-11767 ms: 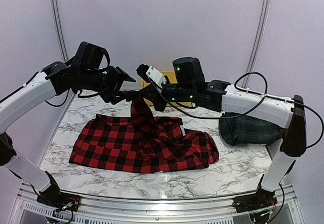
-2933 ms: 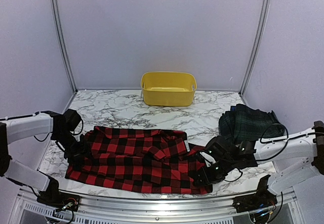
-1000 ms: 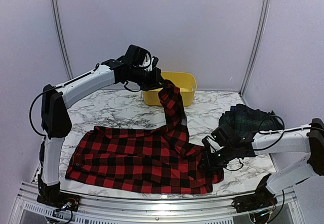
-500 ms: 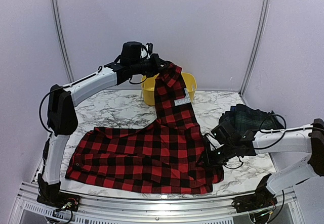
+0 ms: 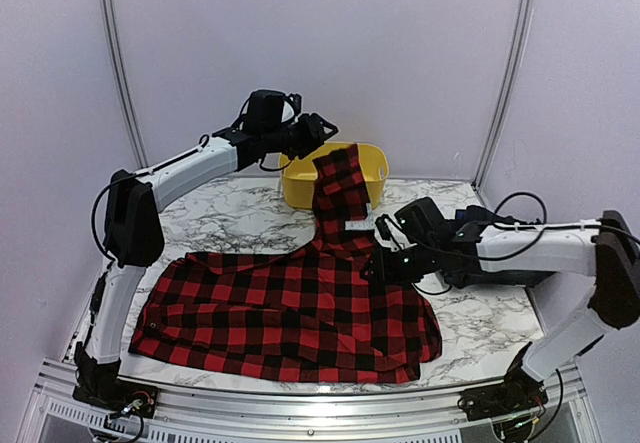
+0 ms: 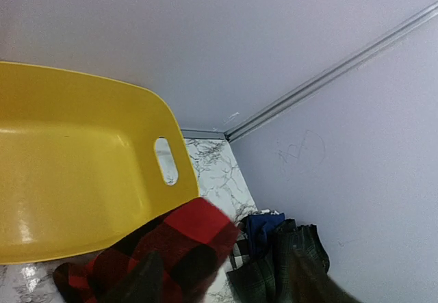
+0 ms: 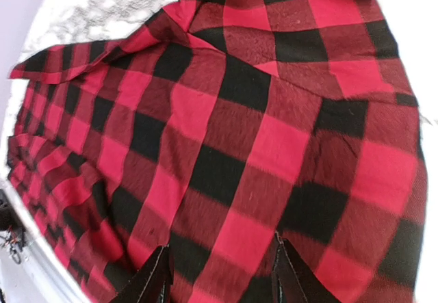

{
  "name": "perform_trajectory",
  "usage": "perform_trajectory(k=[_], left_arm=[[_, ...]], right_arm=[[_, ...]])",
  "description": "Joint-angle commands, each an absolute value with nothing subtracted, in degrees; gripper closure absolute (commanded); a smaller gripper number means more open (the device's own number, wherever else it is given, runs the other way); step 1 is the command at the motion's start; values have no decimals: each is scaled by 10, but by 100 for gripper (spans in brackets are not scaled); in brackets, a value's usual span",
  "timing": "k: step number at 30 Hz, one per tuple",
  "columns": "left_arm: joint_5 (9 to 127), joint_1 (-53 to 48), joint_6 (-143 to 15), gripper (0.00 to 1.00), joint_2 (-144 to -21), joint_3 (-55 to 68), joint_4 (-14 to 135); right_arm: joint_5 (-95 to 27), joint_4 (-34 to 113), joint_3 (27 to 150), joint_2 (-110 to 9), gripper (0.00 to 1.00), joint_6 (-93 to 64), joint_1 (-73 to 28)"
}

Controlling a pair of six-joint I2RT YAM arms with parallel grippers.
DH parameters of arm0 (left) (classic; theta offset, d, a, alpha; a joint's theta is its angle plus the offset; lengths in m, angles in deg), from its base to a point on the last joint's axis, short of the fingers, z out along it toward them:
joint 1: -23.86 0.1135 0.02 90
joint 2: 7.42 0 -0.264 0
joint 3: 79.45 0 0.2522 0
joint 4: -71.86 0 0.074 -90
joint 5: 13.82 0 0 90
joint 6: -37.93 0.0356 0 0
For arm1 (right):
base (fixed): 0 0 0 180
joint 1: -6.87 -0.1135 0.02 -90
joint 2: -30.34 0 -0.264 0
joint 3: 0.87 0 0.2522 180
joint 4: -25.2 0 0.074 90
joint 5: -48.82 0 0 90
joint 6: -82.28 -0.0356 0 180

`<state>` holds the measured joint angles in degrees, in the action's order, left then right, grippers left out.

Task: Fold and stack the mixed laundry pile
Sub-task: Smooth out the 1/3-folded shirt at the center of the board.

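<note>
Red-and-black checked garment (image 5: 290, 313): soft cloth in large squares, spread across lower centre, with one part peaked up before the yellow tub (image 5: 295, 188). White label (image 5: 352, 225): writing unreadable. Left gripper (image 5: 322, 135), upper centre: jaws parted above the peak. Right gripper (image 7: 219, 279), centre right: jaws parted over the cloth.

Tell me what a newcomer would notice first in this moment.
The red-and-black checked shirt is spread across the marble table, with one part rearing up in a peak in front of the yellow tub at the back. The left gripper hangs open just above that peak, and the right gripper is down at the shirt's right side.
</note>
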<state>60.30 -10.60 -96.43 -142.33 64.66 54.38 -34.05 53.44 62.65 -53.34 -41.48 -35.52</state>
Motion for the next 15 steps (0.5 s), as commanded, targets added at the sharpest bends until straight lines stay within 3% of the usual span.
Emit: perform_trajectory(k=[1, 5, 11, 15], left_arm=[[623, -36, -996, 4, -1365, 583, 478], [711, 6, -909, 1, -1260, 486, 365], [686, 48, -888, 1, -1047, 240, 315], [655, 48, -962, 1, -922, 58, 308]], right_arm=[[-350, 507, 695, -613, 56, -392, -347], [-339, 495, 710, -640, 56, -383, -346], [-279, 495, 709, -650, 56, -372, -347], [-250, 518, 704, -648, 56, -357, -352]])
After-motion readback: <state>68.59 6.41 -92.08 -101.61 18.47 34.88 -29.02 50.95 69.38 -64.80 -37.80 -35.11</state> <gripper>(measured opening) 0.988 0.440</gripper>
